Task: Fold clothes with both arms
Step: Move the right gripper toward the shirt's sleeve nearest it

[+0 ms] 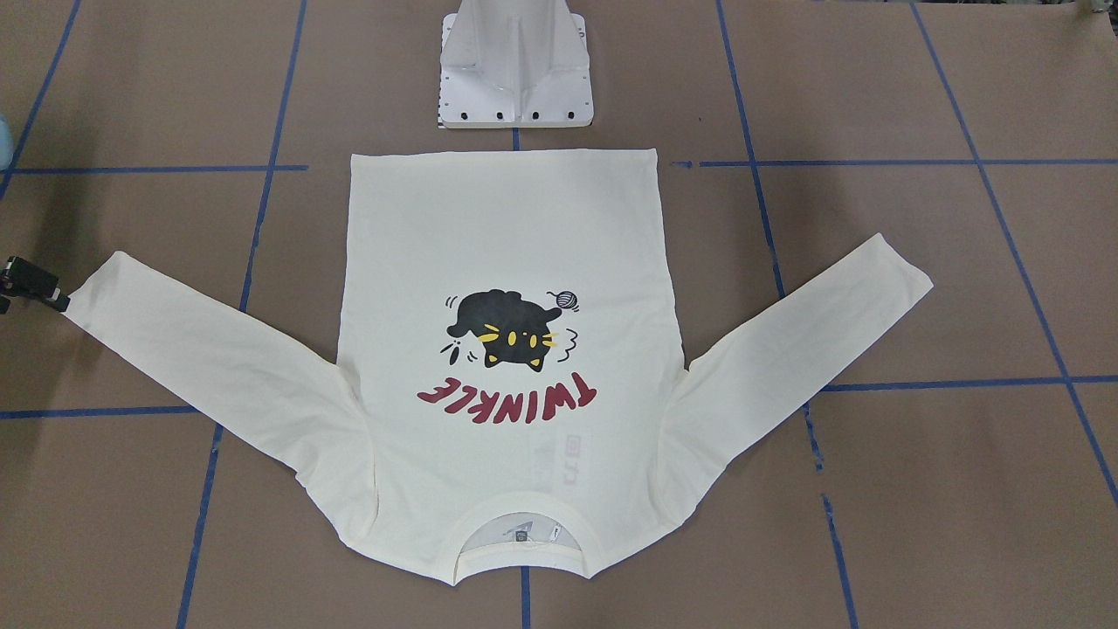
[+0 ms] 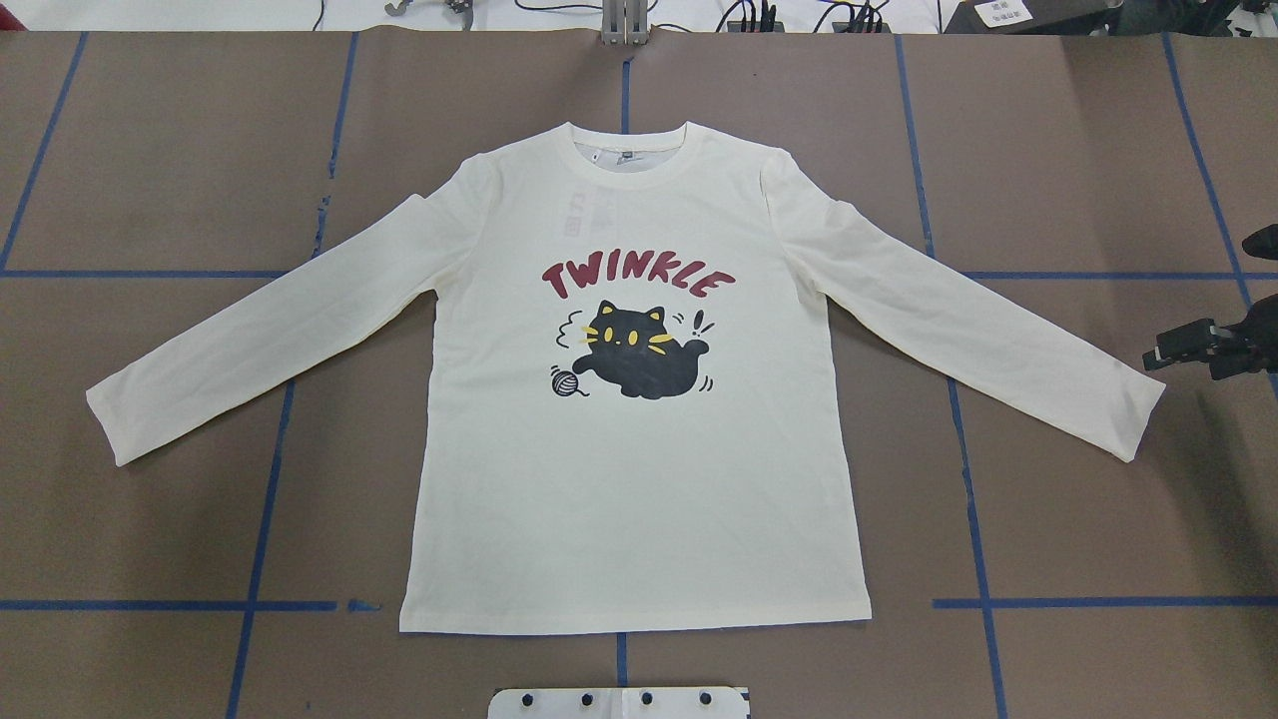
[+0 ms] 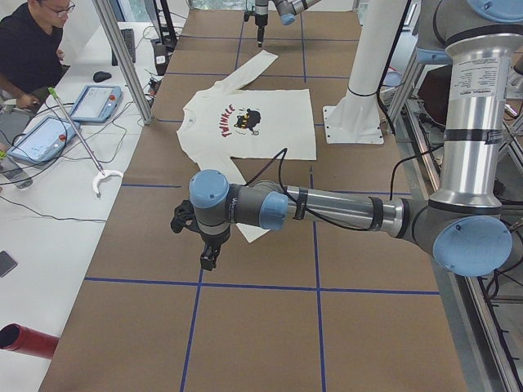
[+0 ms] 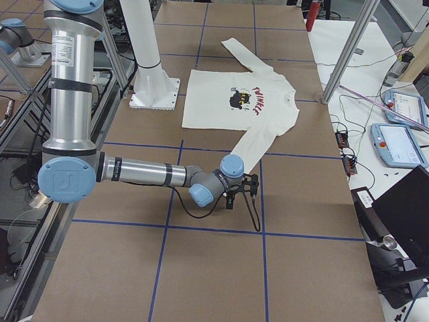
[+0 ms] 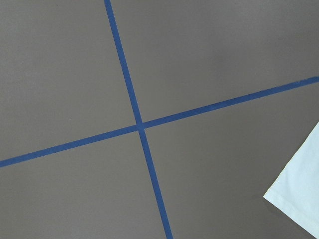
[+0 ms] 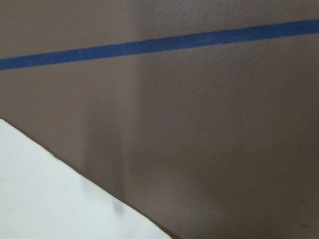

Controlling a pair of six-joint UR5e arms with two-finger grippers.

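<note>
The cream long-sleeved T-shirt (image 2: 639, 479) lies flat and print up, with the black cat and red "TWINKLE" showing and both sleeves spread; it also shows in the front view (image 1: 507, 236). My right gripper (image 2: 1151, 358) hangs just beyond the right cuff (image 2: 1128, 419), pointing down. Its fingers are spread apart and hold nothing; it also shows at the front view's left edge (image 1: 63, 301). My left gripper (image 3: 209, 263) shows only in the left side view, above bare table past the left cuff (image 5: 299, 199). I cannot tell whether it is open or shut.
The brown table is crossed by blue tape lines (image 5: 139, 124). The white base pedestal (image 1: 515, 79) stands by the shirt's hem. A person (image 3: 29, 49), tablets (image 3: 94, 102) and metal frame posts (image 3: 122, 57) stand along the far table edge.
</note>
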